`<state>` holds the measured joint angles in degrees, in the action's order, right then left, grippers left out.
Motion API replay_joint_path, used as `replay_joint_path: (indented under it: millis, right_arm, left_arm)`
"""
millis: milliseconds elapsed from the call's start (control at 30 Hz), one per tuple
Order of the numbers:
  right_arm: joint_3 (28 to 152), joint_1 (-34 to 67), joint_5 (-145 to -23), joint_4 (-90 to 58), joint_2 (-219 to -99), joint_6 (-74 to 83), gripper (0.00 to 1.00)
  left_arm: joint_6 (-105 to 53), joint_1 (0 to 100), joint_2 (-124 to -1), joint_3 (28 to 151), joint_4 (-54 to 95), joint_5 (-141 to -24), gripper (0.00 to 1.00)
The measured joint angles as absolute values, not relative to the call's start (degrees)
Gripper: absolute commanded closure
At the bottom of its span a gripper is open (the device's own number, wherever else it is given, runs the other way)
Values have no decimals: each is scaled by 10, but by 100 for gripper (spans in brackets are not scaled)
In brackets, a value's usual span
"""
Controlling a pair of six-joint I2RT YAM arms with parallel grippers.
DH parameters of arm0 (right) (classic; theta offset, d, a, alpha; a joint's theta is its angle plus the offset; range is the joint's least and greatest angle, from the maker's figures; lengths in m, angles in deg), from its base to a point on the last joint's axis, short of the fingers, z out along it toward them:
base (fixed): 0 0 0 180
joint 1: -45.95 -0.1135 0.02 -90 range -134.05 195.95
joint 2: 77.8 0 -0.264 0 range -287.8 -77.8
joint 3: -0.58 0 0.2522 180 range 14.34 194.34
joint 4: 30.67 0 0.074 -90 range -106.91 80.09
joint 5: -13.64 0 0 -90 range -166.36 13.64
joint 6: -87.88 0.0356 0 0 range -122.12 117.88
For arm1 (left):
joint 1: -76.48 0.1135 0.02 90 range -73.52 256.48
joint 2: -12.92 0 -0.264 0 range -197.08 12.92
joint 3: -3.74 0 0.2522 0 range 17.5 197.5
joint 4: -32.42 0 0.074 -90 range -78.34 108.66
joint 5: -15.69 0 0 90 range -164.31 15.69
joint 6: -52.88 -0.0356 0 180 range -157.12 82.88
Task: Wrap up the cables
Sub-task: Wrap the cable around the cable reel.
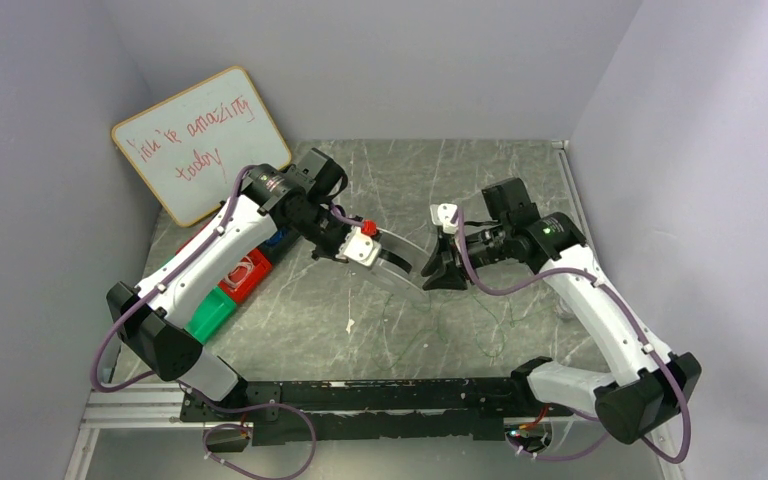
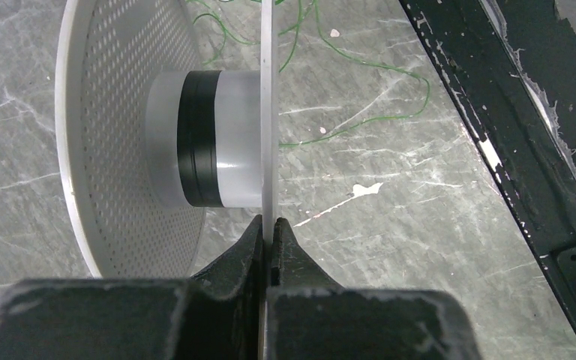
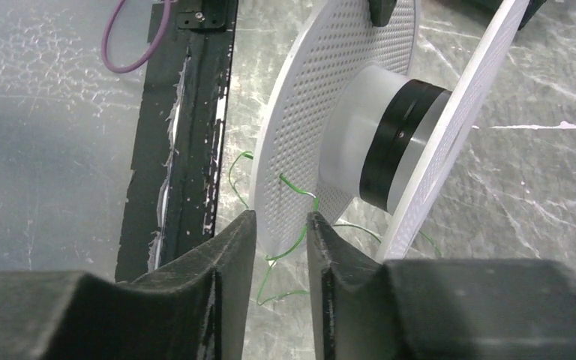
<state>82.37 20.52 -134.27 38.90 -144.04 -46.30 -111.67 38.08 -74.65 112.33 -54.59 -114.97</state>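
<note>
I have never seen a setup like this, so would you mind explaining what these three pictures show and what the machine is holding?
These are two robot arms bolted to a table. The wide picture looks down from above; the other two come from cameras on each wrist, looking past its claw. The left claw is pinched shut on one perforated disc of a translucent spool. The right claw stands open by the same disc's edge, with thin green wire between its fingers. More wire lies loose on the table, and a whiteboard leans at the back left.

White arms point(image 1: 230, 235) with black joints, purple hoses point(image 3: 127, 70), black jaws
</note>
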Motion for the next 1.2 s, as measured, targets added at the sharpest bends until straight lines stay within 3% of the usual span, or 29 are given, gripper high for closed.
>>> replay_joint_path:
  millis: [267,567,1200]
  right_arm:
    - [864,205,-1322,410,-1413,-467,57]
    - [851,205,-1236,295,-1388,-374,49]
    - [812,187,-1202,218,-1430,-279,48]
  left_arm:
    - [-1134,381,-747,1123,-560,-1152,97]
    - [-1158,380,-747,1123,-587,-1166,98]
    - [-1158,370,-760,1123,-583,-1149,98]
